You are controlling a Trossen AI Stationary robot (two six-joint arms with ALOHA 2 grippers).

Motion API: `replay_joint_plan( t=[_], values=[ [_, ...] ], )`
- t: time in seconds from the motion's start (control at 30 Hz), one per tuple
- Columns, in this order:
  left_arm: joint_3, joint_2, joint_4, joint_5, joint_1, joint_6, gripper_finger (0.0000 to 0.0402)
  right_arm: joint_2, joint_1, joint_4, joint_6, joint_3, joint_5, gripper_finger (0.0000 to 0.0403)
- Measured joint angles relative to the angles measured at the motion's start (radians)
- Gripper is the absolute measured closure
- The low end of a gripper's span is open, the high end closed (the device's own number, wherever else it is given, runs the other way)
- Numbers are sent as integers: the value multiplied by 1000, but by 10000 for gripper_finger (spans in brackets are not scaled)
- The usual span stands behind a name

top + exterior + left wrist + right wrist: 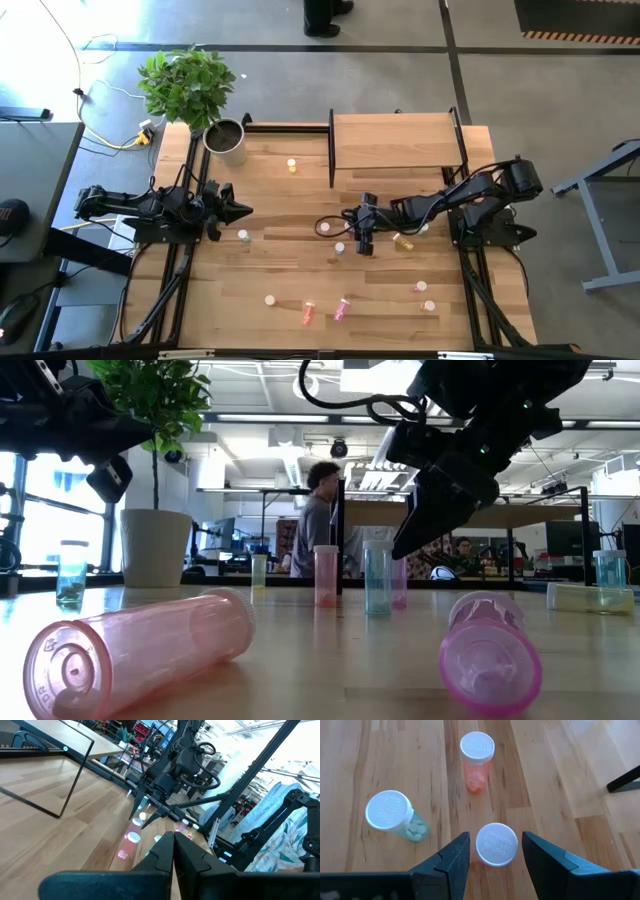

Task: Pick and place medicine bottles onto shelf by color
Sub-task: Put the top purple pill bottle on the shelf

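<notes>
Small medicine bottles stand and lie scattered on the wooden table. My right gripper (361, 243) (495, 852) is open and slants down over the table's middle. Its fingers stand on either side of an upright white-capped pinkish bottle (496, 844) without touching it. Just beyond stand a pink bottle (477, 760) (324, 228) and a pale green one (395, 815) (340, 249). The shelf (395, 140), a light-wood board in a black frame, stands at the far side. My left gripper (240, 210) (173, 839) waits shut at the table's left edge.
A yellow bottle (291, 166) stands near a grey plant pot (226, 140) at the far left. Another yellow one (405, 241) lies right of my right gripper. Pink (308, 314) and magenta (341, 309) bottles lie near the front edge. A person stands beyond the table.
</notes>
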Motion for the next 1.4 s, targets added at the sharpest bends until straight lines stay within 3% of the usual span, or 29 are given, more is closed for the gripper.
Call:
replay_joint_plan(
  t=[0.37,0.93,1.2,1.4],
  values=[
    [0,0,0,0,0,0,401,0,-1,0,6,0,-15,296],
    [0,0,0,1,0,0,401,-55,0,-1,132,0,-17,303],
    [0,0,0,0,0,0,401,-197,0,-8,190,0,105,304],
    [0,0,0,0,0,0,401,-338,-13,-16,181,1,265,304]
  ],
)
